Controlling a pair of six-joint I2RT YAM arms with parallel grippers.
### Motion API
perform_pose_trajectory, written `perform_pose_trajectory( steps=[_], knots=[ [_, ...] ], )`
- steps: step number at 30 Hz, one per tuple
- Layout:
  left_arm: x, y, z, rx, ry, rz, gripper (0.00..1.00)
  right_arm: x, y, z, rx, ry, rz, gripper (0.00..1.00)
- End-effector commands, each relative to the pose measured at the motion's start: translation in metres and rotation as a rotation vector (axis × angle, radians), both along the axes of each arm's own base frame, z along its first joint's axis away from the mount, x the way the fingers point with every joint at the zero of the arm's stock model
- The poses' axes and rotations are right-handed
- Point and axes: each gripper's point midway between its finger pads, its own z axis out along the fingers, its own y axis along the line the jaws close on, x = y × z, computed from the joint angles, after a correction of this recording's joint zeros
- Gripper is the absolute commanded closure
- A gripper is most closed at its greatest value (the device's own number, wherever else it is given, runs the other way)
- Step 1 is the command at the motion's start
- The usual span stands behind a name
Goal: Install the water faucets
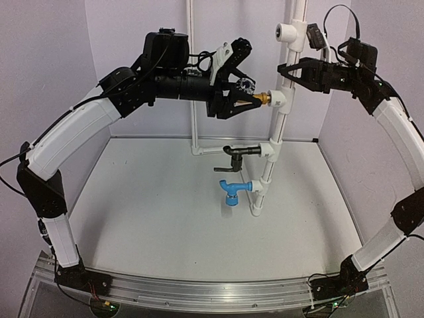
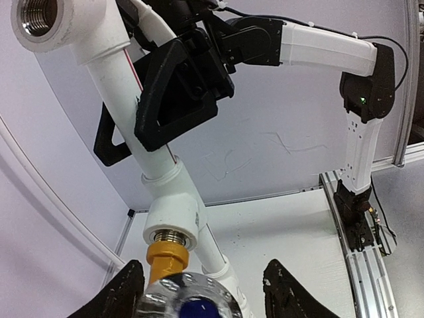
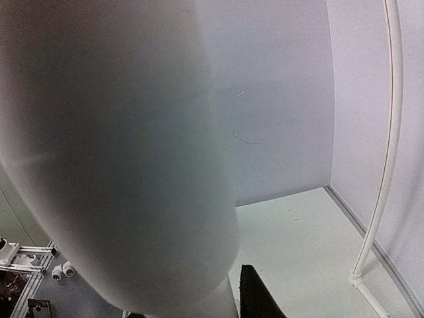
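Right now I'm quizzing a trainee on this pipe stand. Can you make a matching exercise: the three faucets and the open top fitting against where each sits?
1. brass faucet
2. black faucet
3. blue faucet
4. top fitting

A. lowest on the pipe
B. no faucet in it
C. middle fitting
D. between the left gripper jaws

Pairs: 1-D, 2-C, 3-A, 4-B

Both arms wear glossy white curved shells joined by matte black angular joints. The left hand (image 1: 246, 99) has black triangular fingers and a white bracket above it; the right hand (image 1: 290, 70) is black too. Thin black cables loop behind each wrist.
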Motion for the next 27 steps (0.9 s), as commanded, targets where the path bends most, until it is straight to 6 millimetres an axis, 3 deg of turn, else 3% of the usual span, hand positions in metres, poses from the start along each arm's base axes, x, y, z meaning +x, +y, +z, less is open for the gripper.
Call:
perform_pose_trajectory(
  steps=[1,4,8,12,27],
  knots=[
    [-0.045,0.011,0.026,-0.034,-0.064,-0.087,0.37,0.000,-0.003,-0.003,0.005,0.163,-0.035,1.00],
    [-0.047,0.011,0.028,-0.034,-0.080,-0.078,0.28,-0.004,-0.003,-0.008,0.000,0.160,-0.029,1.00],
    [-0.050,0.012,0.035,-0.054,-0.073,-0.074,0.27,-0.011,-0.005,-0.013,-0.007,0.139,-0.023,1.00],
    [-0.054,0.013,0.038,-0.057,-0.054,-0.077,0.36,-0.014,-0.006,-0.017,-0.010,0.143,-0.021,1.00],
    [-0.050,0.017,-0.008,0.039,0.096,0.005,0.60,-0.014,-0.005,-0.017,-0.010,0.144,-0.014,1.00]
  ],
)
